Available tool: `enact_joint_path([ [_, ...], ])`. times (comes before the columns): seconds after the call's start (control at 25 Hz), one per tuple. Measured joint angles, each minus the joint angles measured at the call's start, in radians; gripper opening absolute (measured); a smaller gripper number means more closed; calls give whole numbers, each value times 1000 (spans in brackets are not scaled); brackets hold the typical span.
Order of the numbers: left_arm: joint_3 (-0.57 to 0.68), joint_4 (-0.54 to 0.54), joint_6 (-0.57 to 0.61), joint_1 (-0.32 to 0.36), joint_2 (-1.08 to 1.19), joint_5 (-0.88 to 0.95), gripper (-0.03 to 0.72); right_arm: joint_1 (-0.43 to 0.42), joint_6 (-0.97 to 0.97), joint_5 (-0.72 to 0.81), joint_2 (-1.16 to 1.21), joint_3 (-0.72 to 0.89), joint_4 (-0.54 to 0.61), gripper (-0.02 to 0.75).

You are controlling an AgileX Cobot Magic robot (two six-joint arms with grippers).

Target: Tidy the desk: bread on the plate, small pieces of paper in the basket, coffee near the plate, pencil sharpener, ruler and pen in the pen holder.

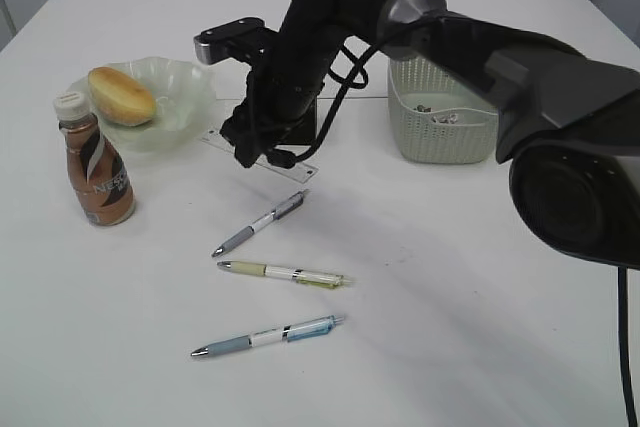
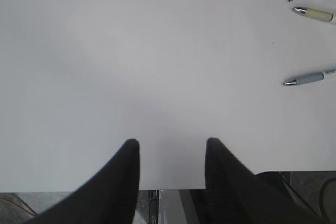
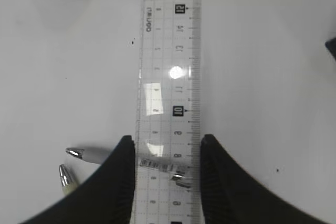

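Observation:
My right gripper (image 1: 258,155) (image 3: 167,137) is shut on the clear ruler (image 3: 170,51) (image 1: 296,169), one finger against each long edge. A pen shows through the ruler. Three pens (image 1: 262,220) (image 1: 283,273) (image 1: 268,335) lie on the white desk (image 1: 450,277) in front. The bread (image 1: 120,95) lies on the green plate (image 1: 190,87), and the coffee (image 1: 95,172) stands just in front of it. Small pieces of paper (image 1: 440,113) lie in the basket (image 1: 440,142). My left gripper (image 2: 172,142) is open and empty over the desk's near edge. The pen holder and pencil sharpener are hidden.
The right arm (image 1: 470,47) reaches across from the right, over the desk's middle and past the basket. In the left wrist view the pen tips (image 2: 310,78) show at the far right. The desk's front edge (image 2: 173,188) runs under the left gripper.

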Motion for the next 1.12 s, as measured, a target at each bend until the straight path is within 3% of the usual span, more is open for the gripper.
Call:
enact_joint_path([
  [0.28,0,-4,0,0,0,0,307,-2,178,8,-42,0,-130,251],
  [1.12,0,-4,0,0,0,0,307,-2,232,-10,-230,0,-122,251],
])
